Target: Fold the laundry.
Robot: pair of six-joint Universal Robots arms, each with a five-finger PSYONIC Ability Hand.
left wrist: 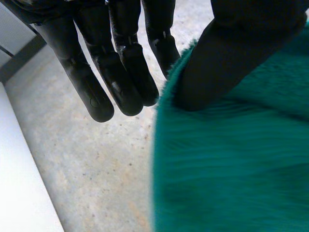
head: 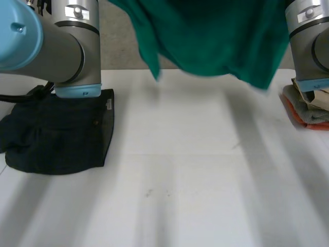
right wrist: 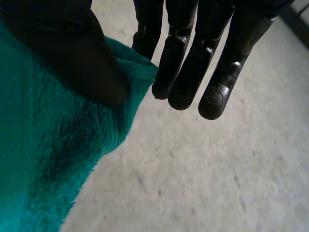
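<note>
Cloth [head: 211, 36] (green, fleecy) hangs above the table's [head: 195, 180] far side, an edge pinched between thumb and fingers by the left hand [left wrist: 125, 72] and by the right hand [right wrist: 193, 63]. Black garment [head: 51, 134] lies partly under the left arm [head: 56, 51]; a folded pile [head: 308, 110] sits by the right arm [head: 308, 41].
</note>
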